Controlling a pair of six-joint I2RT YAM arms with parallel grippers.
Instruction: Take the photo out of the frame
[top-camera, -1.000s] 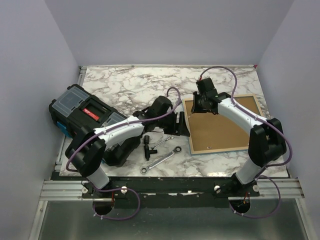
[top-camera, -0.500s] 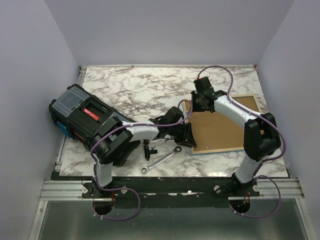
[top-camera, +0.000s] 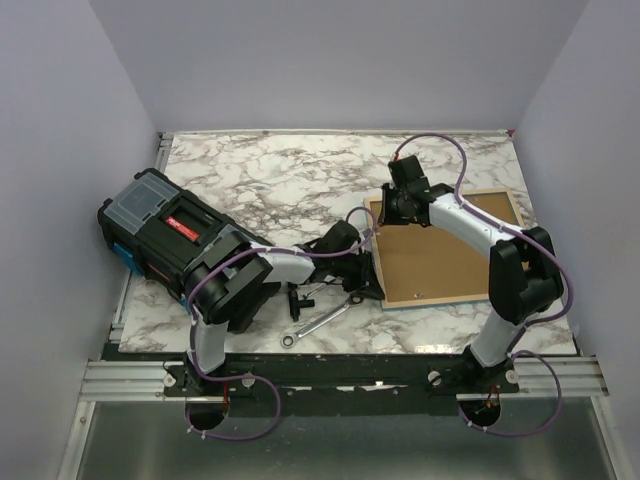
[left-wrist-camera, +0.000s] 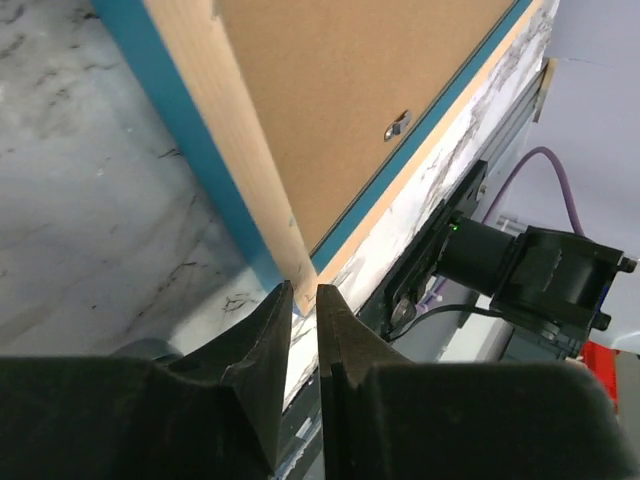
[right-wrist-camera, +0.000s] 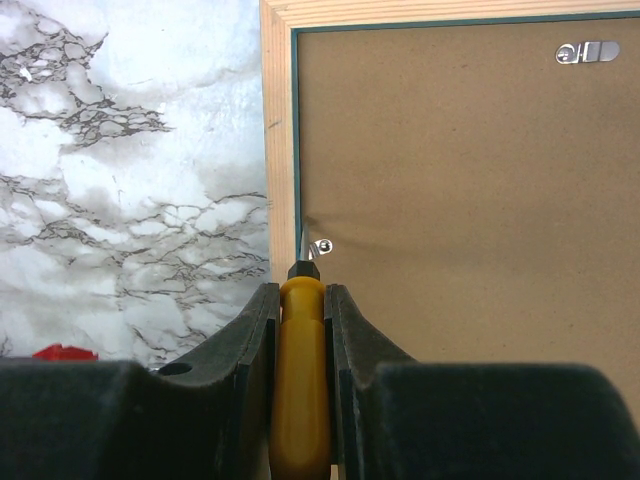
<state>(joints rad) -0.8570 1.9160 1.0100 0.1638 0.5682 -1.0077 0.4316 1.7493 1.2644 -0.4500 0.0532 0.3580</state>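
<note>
Marble-patterned table (top-camera: 260, 175) is carrying a black toolbox (top-camera: 165, 232) at its left side, well apart from the frame (top-camera: 445, 262). A silver wrench (top-camera: 318, 322) is lying near the front edge, beneath the left arm and near the frame's near-left corner. The frame is lying back-up on the right half of the table, its brown backing board (right-wrist-camera: 460, 230) facing upward inside the turquoise border. The right gripper (right-wrist-camera: 301, 300) is clamping a yellow-handled screwdriver (right-wrist-camera: 300, 400), whose tip is touching a small metal clip (right-wrist-camera: 320, 246) at the board's left edge. The left gripper (left-wrist-camera: 304, 300) is sitting at the frame's near-left corner with its jaws at a narrow slit; I cannot tell whether they are pinching it.
</note>
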